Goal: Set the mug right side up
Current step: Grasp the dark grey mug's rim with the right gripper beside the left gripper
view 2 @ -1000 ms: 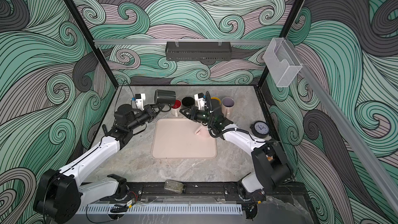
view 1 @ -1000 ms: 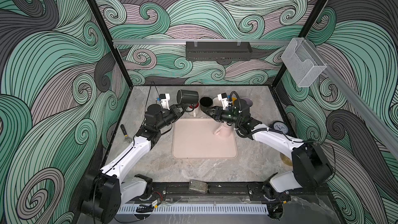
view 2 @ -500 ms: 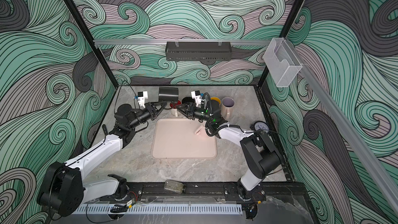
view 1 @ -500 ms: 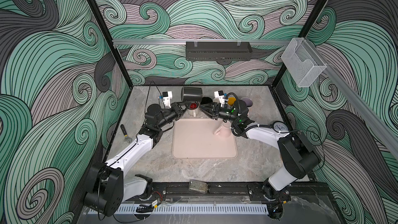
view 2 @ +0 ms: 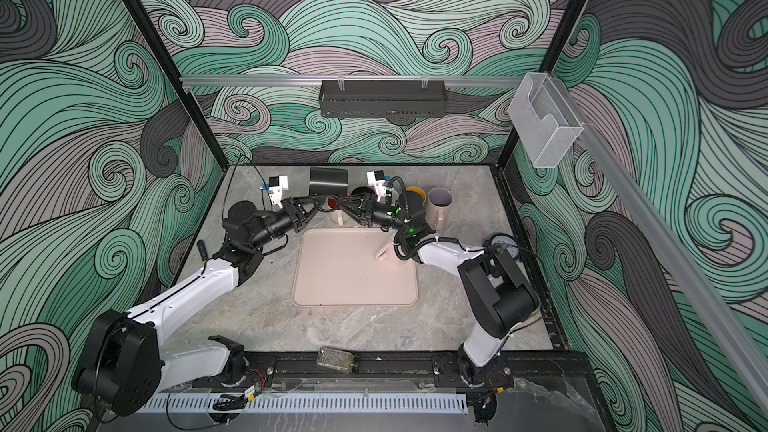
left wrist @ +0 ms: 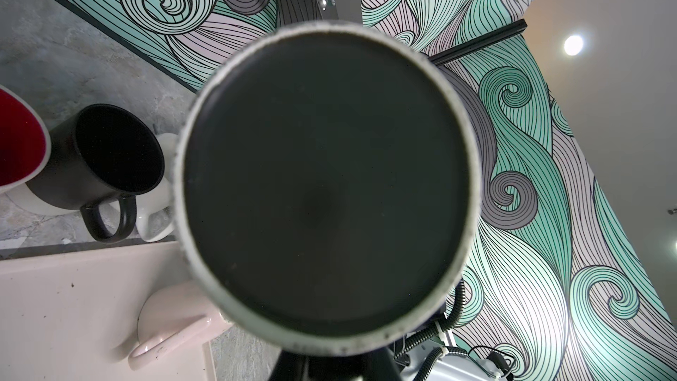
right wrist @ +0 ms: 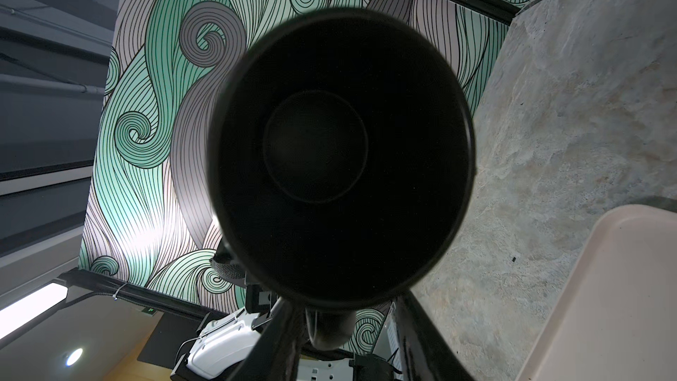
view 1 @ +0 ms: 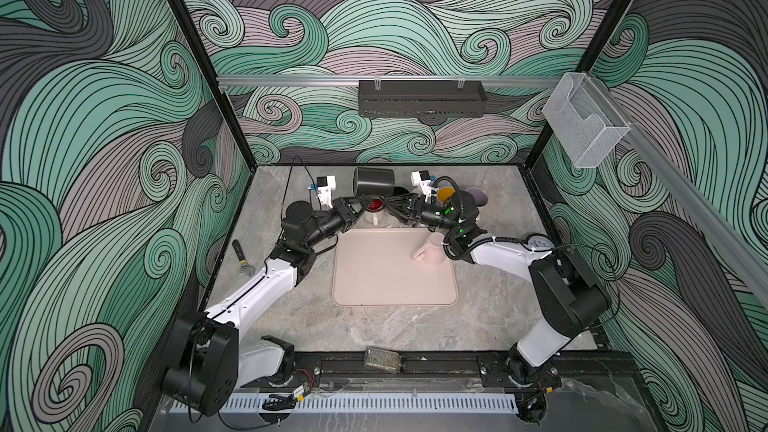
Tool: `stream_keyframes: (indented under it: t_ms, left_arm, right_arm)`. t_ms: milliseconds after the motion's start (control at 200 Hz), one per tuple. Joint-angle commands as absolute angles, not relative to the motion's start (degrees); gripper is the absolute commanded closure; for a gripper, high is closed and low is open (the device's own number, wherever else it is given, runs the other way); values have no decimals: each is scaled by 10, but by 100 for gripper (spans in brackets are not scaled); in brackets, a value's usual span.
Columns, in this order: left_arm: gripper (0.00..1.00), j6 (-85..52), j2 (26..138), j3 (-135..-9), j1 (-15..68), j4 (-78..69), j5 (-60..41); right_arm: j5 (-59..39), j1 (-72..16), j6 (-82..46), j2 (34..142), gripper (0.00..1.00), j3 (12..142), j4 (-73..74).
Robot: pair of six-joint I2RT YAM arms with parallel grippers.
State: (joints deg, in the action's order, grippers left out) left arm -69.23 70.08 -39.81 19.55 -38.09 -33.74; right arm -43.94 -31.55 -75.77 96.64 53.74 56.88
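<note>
The left claw (view 1: 365, 201) is pressed together and clamped on the mug's handle. Its wrist view is nearly filled by the mug's round base (left wrist: 326, 185) with its pale unglazed ring. The exact spot of the grip is hidden behind that base.

The right claw (view 1: 388, 202) is closing around the same handle from the mug's mouth end. In the right wrist view its fingers (right wrist: 271, 339) stand apart on either side of the handle, and background shows between the handle and one finger. That view looks straight into the mug's dark mouth (right wrist: 340, 152).

The mug hangs in the air on its side, base toward the left arm and mouth toward the right arm. In both top views it is above the far edge of the worktop (view 1: 498, 284), close to the back wall.

Directly below the claws a red-lined mug (view 1: 375, 206) stands upright. A second black mug (left wrist: 110, 155) stands just beside it, also upright. Further right in the same row are a yellow-lined mug (view 1: 446, 193) and a lilac-lined mug (view 2: 440, 198), both partly hidden by the right arm.

Nearer the front lies a pink mat (view 1: 386, 280). A pink mug (view 1: 434, 249) stands at its far right corner, mouth-down as far as can be seen.

A wrench (view 1: 243, 259) lies left of the left arm, and a dial gauge (view 1: 538, 241) sits behind the right arm.
</note>
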Motion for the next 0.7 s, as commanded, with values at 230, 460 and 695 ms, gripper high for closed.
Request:
stream_keyframes:
  t_ms: [230, 460, 695]
  left_arm:
    - [100, -690, 704, -415, 219, -463, -342]
    - [100, -690, 711, -416, 231, -463, -341]
    - [100, -692, 714, -415, 235, -462, -342]
  right_arm:
    - [-436, -320, -798, 986, 62, 571, 624]
    - [-428, -319, -803, 992, 65, 583, 628]
    - [-422, -320, -807, 993, 70, 588, 635]
